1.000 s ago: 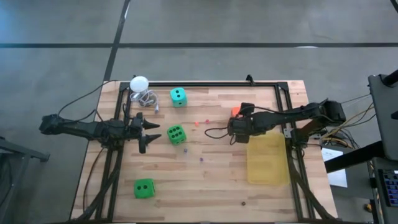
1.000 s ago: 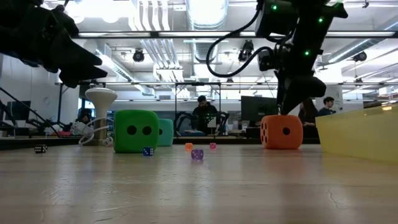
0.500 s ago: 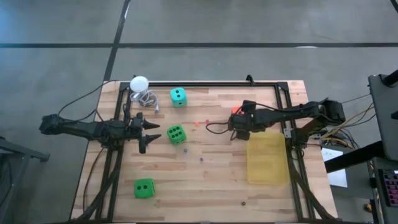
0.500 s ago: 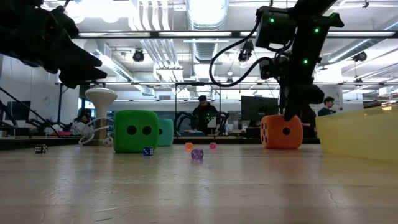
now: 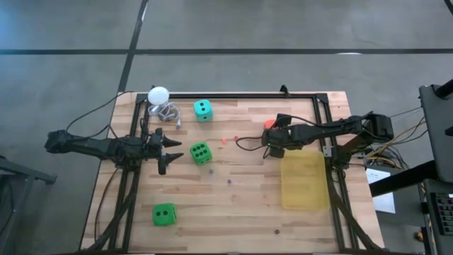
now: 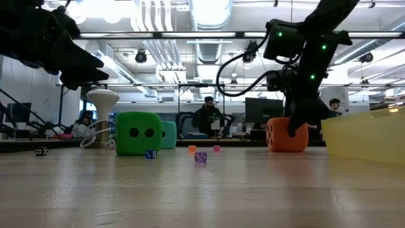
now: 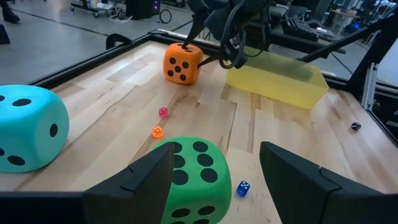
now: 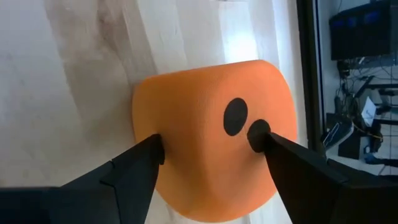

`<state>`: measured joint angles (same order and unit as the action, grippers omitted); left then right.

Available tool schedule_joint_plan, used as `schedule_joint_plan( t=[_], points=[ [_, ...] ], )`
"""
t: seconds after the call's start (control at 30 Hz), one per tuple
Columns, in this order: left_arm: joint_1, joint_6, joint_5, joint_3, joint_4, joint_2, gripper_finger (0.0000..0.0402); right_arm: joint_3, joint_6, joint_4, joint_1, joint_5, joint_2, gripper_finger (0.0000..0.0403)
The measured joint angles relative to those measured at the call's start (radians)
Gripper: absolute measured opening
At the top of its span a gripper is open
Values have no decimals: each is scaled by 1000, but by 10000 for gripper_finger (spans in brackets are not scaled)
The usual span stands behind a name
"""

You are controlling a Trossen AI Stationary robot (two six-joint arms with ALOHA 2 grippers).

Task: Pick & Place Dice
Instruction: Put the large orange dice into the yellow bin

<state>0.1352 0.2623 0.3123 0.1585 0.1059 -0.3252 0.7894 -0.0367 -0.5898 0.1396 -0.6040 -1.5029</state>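
The orange-red die (image 5: 269, 126) rests on the table right of centre and also shows in the low view (image 6: 278, 134). My right gripper (image 8: 208, 140) is open and low over it, one finger on each side. A bright green die (image 5: 200, 153) rests at mid-table. My left gripper (image 5: 166, 150) is open just left of it and raised above the table (image 6: 63, 50). The teal die (image 5: 202, 109) sits at the far side. A second green die (image 5: 163, 214) sits near the front left. My right gripper comes at the orange-red die slanting down from the right. Its fingertips (image 8: 158, 146) lie against two opposite sides of the die's upper part (image 8: 186, 124). I cannot tell whether they touch. The die rests on the table.
A yellow tray (image 5: 304, 181) lies right of centre, just near of my right gripper. A white round-topped stand with a white cable is at the far left corner. Tiny coloured dice (image 6: 200, 157) are scattered at mid-table. A black frame (image 5: 241, 96) edges the table.
My right gripper has gone down and a little toward the far edge, so its fingers now stand around the orange-red die. The die has stayed in place.
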Motion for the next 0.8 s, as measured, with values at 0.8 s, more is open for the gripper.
schedule_joint_plan(
  t=[0.8],
  points=[
    [0, 1, 0, 0, -2, 0, 242, -6, 28, 11, 6, 51, -2, 112]
  ],
)
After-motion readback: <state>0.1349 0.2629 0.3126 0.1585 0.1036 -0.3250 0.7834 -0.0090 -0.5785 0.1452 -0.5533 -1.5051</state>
